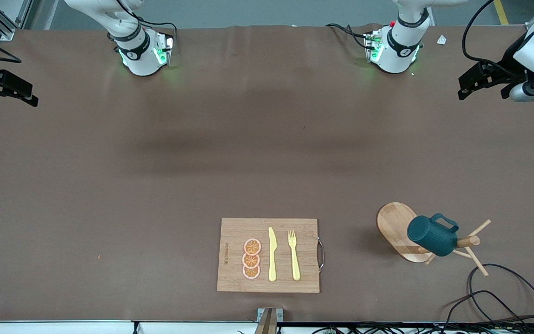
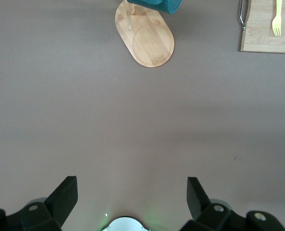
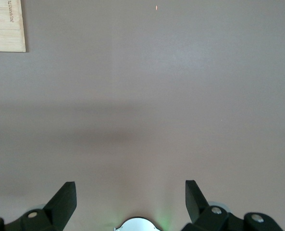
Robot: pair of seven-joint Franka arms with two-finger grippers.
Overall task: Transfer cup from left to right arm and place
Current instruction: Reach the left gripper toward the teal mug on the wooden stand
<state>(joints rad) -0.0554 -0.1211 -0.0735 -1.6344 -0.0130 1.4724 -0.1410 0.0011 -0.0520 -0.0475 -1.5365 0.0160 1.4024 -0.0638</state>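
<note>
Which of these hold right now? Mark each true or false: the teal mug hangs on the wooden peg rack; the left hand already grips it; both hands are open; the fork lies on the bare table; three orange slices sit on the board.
1. The dark teal mug hangs on the wooden peg rack. True.
2. The left hand grips it. False: it is empty, over bare table.
3. The right hand is also open. True.
4. The yellow plastic fork lies on the table. False: on the bamboo cutting board.
5. Three orange slices sit there. True.
</note>
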